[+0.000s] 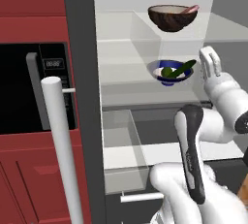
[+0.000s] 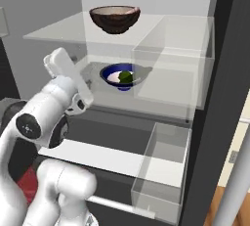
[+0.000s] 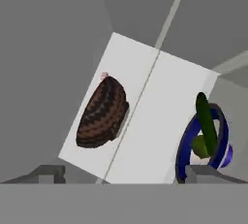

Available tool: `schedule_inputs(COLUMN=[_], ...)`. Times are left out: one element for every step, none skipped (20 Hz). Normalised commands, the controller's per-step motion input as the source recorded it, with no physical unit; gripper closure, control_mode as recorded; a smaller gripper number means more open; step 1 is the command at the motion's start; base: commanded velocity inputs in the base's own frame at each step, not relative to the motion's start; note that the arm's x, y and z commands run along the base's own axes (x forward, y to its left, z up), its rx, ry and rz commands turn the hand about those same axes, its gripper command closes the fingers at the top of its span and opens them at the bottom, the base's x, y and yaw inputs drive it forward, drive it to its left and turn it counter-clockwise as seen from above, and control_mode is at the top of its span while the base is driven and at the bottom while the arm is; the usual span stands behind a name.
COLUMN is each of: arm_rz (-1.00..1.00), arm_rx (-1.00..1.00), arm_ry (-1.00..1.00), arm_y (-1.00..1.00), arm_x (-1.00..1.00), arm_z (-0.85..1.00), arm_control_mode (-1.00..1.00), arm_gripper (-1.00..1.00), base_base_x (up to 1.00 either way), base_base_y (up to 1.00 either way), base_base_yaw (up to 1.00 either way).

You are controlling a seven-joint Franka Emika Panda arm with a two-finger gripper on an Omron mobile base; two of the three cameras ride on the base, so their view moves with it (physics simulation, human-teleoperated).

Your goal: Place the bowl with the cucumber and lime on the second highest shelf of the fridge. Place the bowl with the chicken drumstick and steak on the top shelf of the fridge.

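A: What takes up most of the left base view?

B: The fridge [image 1: 82, 97], its dark grey frame running down the middle and its white interior open to the right. Its long silver bar handle [image 1: 60, 145] stands at the lower left, in front of a black built-in oven [image 1: 29, 87] set in red cabinets [image 1: 29, 5].

A: And the arm?

B: The white arm [image 1: 203, 169] rises from the lower right there, and from the lower left of the right base view, ending just right of the blue bowl.

A: Where are the 2 bowls?

B: The brown wooden bowl [image 1: 172, 17] sits on the top shelf of the fridge [image 2: 58, 32], upper centre of both base views, with a pinkish piece, probably the steak [image 1: 191, 9], showing at its rim. The bowl with the cucumber and lime [image 1: 169, 72] rests on the glass shelf just below [image 1: 121, 80], centre right in the left base view.

A: Its contents?

B: The cucumber [image 1: 181, 69] pokes over the rim toward the upper right, and the lime [image 2: 126, 77] lies inside against the white.

A: The gripper?

B: The gripper [image 3: 123, 172] shows 2 dark tips at the bottom of the hand view, far apart with nothing between them: released. 1 tip is just below the blue bowl, not touching that I can tell.
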Motion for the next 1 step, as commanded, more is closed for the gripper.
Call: schedule_inputs(arm_rz=[-0.05], arm_rx=[0.25], arm_ry=[-0.02], arm_y=[-0.61], arm_x=[-1.00], arm_z=[0.21], arm_control_mode=[-1.00], arm_gripper=[-1.00], base_base_x=[0.00], base_base_y=[0.00], base_base_yaw=[0.00])
